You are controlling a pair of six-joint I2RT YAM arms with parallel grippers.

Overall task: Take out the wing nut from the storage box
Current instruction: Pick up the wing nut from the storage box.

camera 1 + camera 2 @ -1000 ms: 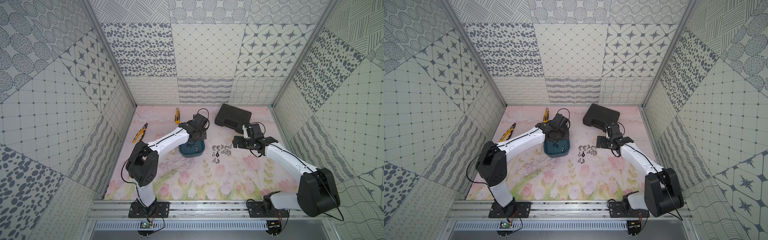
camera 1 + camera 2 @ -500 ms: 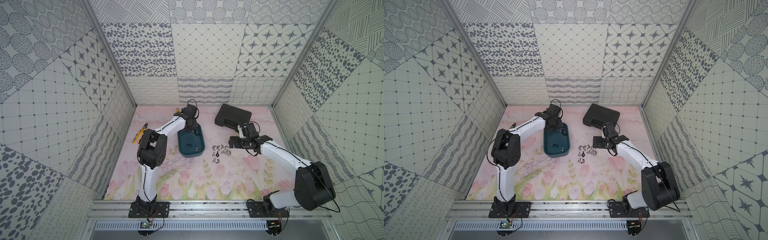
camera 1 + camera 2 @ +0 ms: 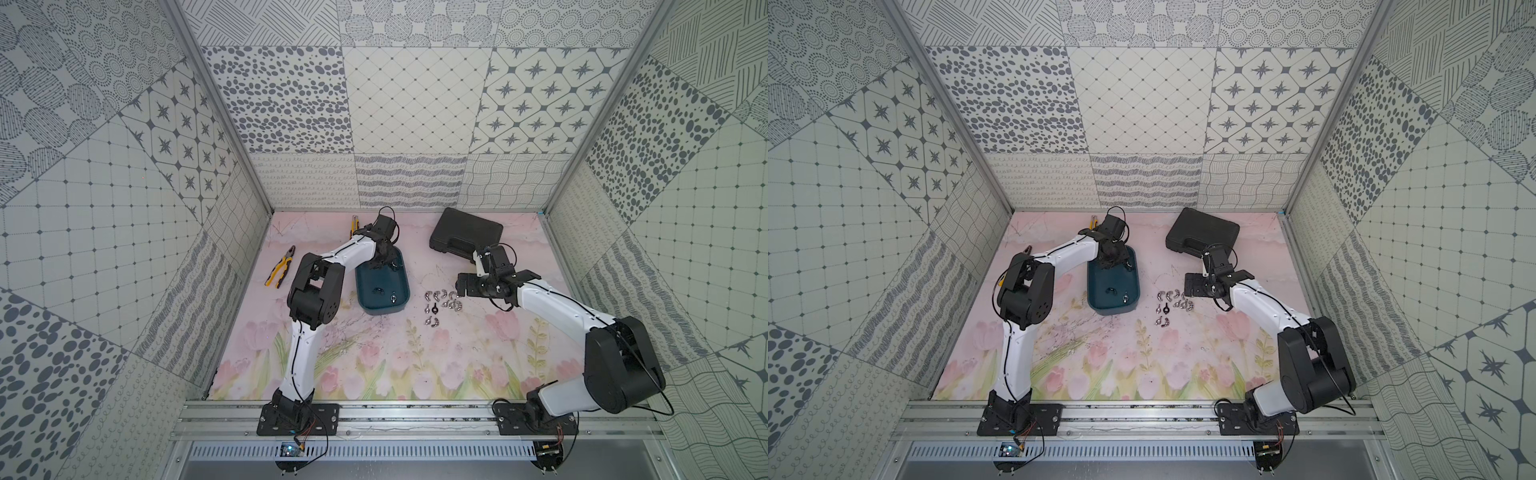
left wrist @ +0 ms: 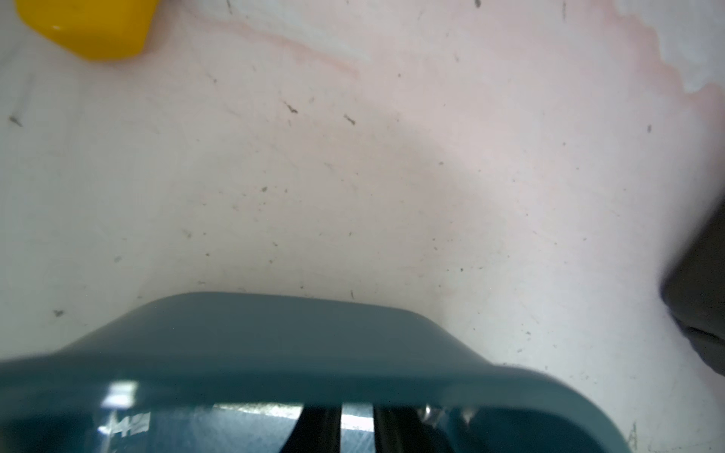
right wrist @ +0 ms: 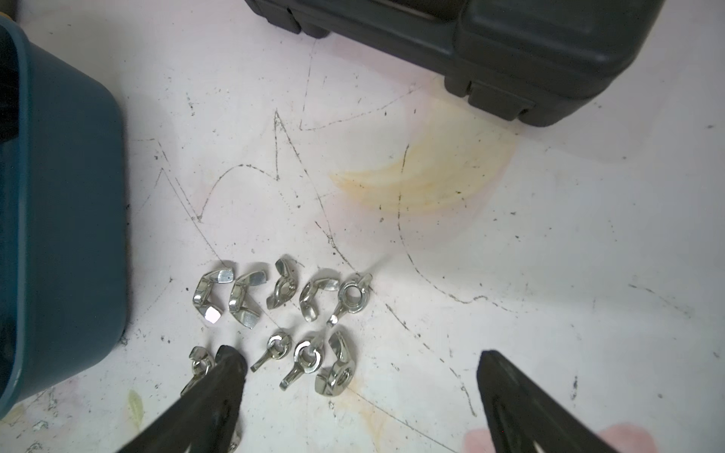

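The storage box (image 3: 382,310) sits on the table (image 3: 374,357), left of centre toward the back. Inside lie a silver wing nut (image 3: 392,297) and a small dark piece (image 3: 377,291). The left tool (image 3: 385,264) reaches into its far end; its jaws stand slightly open. The right tool (image 5: 357,359), jaws wide apart, hovers over loose wing nuts (image 5: 282,298) beside the box.

I see polished metal wing nuts (image 5: 283,290) on a scuffed matt tabletop (image 5: 470,255) — smooth, glossy plastic storage box (image 5: 70,235) at nine o'clock, matt plastic case (image 5: 549,47) at one.
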